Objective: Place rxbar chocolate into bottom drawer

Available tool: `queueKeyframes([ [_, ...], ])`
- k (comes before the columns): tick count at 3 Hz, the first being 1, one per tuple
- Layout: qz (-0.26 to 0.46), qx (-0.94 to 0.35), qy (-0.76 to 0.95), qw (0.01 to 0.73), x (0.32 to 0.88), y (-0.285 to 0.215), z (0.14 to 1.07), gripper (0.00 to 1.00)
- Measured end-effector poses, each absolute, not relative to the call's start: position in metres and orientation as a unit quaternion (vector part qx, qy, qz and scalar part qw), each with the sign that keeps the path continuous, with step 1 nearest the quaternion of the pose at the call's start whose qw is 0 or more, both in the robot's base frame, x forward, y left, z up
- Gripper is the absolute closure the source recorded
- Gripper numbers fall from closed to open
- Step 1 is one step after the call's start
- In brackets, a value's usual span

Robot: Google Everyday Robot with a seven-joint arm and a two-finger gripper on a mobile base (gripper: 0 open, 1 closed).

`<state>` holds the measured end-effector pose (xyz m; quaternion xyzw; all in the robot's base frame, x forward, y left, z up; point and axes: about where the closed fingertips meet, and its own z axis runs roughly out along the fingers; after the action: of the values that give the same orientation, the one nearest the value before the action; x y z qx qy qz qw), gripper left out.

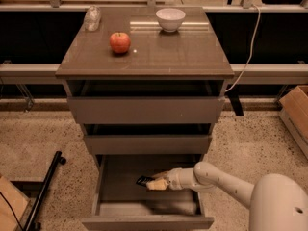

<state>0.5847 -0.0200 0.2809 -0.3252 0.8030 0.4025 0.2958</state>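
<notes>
The bottom drawer (147,222) stands pulled open at the foot of the grey-brown cabinet. My gripper (153,183) reaches into it from the right on a white arm, low over the drawer floor. A small dark piece, the rxbar chocolate (143,180), shows at the gripper's tip, just above the drawer floor. The bar is held in the gripper.
A red apple (120,42), a white bowl (170,19) and a clear plastic bottle (92,18) sit on the cabinet top. The two upper drawers (147,110) are slightly open. A cardboard box (296,111) stands at the right, a black pole (44,191) on the floor at the left.
</notes>
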Motion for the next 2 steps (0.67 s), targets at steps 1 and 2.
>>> queueKeyframes([
  [1,0.414,-0.301,0.811,0.285,0.596,-0.027,0.243,1.00],
  [2,0.428,-0.275,0.818,0.267,0.599,-0.030,0.207,1.00],
])
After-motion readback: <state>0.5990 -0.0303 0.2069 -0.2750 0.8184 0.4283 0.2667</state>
